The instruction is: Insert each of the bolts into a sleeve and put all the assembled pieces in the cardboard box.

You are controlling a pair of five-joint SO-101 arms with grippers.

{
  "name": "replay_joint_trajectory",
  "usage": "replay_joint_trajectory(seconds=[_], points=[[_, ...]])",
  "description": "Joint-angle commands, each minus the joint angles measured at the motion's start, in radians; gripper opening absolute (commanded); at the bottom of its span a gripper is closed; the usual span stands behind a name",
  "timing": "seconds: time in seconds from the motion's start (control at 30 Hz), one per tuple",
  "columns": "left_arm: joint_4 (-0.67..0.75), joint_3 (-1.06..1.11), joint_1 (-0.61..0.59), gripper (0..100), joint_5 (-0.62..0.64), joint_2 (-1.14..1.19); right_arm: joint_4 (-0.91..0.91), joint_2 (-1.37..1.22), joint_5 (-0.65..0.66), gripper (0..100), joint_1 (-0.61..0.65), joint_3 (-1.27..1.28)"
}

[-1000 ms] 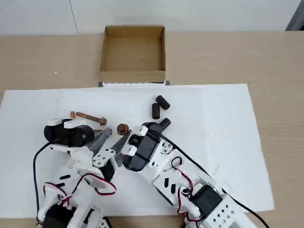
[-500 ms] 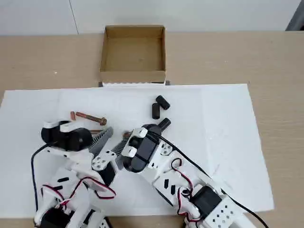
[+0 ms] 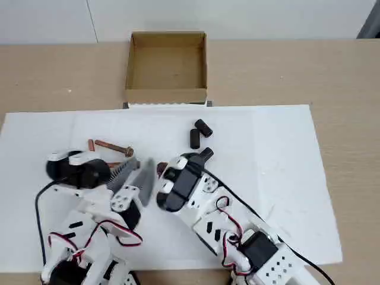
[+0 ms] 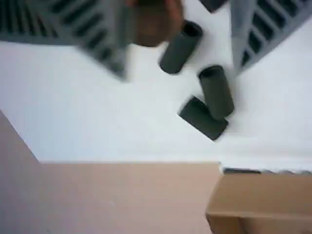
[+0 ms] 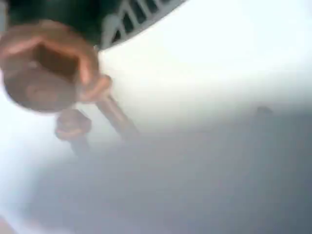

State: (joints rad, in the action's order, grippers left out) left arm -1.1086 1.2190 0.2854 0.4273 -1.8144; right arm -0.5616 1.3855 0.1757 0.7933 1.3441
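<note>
Left tool (image 3: 135, 173) just springs wide open, empty, and backs off, so the right tool (image 3: 165, 174) alone pinches the bolt (image 5: 41, 73), sleeve (image 3: 205, 154) next, I guess.

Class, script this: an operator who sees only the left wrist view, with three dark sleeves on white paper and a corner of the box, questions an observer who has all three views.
Operator: Is anything inside the box?
Observer: No, the cardboard box is empty.
Operator: Any bolts lying loose?
Observer: A long bolt lies loose on the white paper.
Operator: What does the right wrist view show?
Observer: A bolt head, very close to that camera.
</note>
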Motion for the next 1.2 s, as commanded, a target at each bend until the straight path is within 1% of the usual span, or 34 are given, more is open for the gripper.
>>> replay_joint_trajectory(seconds=[0.0,0.07,0.17,0.27,0.37,0.5,0.63,0.77,1.07,1.17], points=[[0.055,-0.044,-0.074,2,-0.061,-0.008,0.010,0.018,0.002,0.4,-0.059,-0.011],[0.081,-0.039,-0.101,1,-0.121,-0.008,0.010,0.018,-0.003,0.4,-0.099,-0.011],[0.083,-0.028,-0.144,1,-0.212,-0.008,0.004,0.013,-0.064,0.4,-0.171,-0.017],[0.083,0.039,-0.224,1,-0.285,-0.008,0.004,0.008,-0.120,0.4,-0.254,-0.018],[0.086,0.117,-0.305,1,-0.318,-0.008,-0.021,0.005,-0.181,0.4,-0.314,-0.052],[0.086,0.193,-0.336,1,-0.324,-0.008,-0.117,-0.041,-0.235,0.4,-0.323,-0.184],[0.086,0.249,-0.333,1,-0.327,-0.008,-0.154,-0.222,-0.262,0.4,-0.328,-0.361],[0.086,0.294,-0.333,1,-0.367,-0.008,-0.153,-0.429,-0.258,0.4,-0.328,-0.552],[0.086,0.318,-0.334,1,-0.368,-0.008,-0.145,-0.862,-0.253,0.4,-0.329,-0.927],[0.086,0.344,-0.334,1,-0.396,-0.008,-0.143,-1.018,-0.175,0.4,-0.329,-1.068]])
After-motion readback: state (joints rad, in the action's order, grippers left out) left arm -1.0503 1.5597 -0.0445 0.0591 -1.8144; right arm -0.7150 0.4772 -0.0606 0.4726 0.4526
